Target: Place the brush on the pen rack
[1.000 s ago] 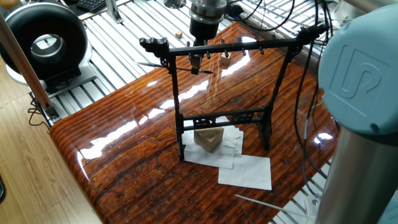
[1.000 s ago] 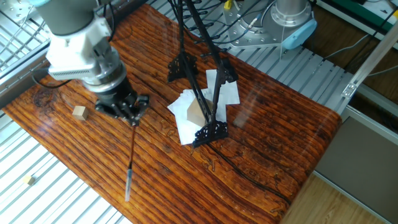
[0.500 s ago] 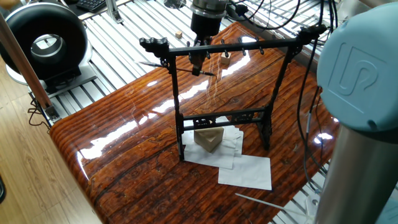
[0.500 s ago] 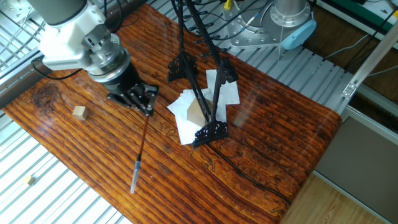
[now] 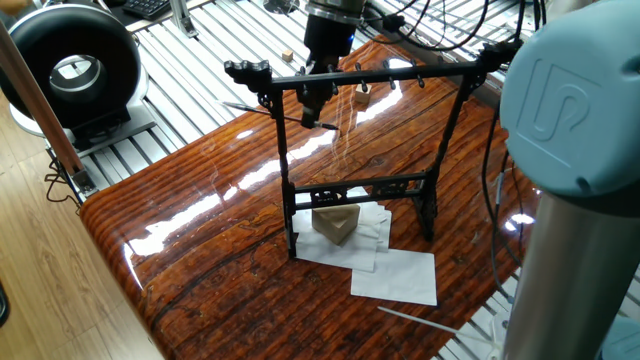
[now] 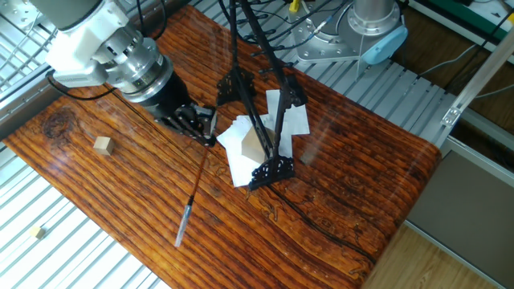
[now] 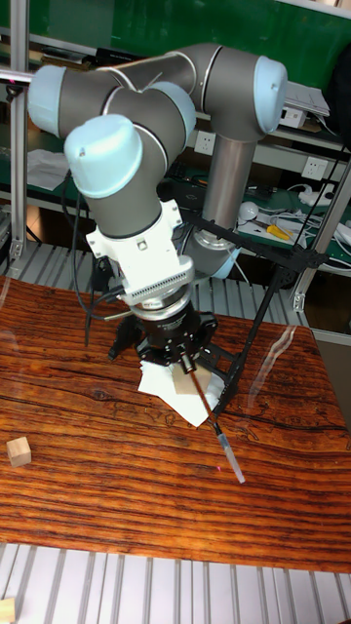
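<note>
The pen rack (image 5: 400,75) is a tall black frame standing mid-table, also visible in the other fixed view (image 6: 265,120) and the tall fixed view (image 7: 263,242). My gripper (image 5: 316,112) hangs just behind its top crossbar, near the left upright. It is shut on the upper end of the brush (image 6: 193,193), a very thin dark shaft with a pale grey end. The brush slants down and away from the gripper (image 6: 206,135), clear of the table, and does not touch the rack. In the tall view the brush (image 7: 216,429) points down to the right from the gripper (image 7: 187,366).
A tan wooden block (image 5: 335,222) sits on white paper sheets (image 5: 395,275) between the rack's feet. A small wooden cube (image 6: 102,144) lies near the table's edge. A thin pale rod (image 5: 420,325) lies at the front. Cables run behind the rack.
The gripper has carried the brush upward and towards the rack, about a hand's width. The brush has swung along with it; rack and block have not moved.
</note>
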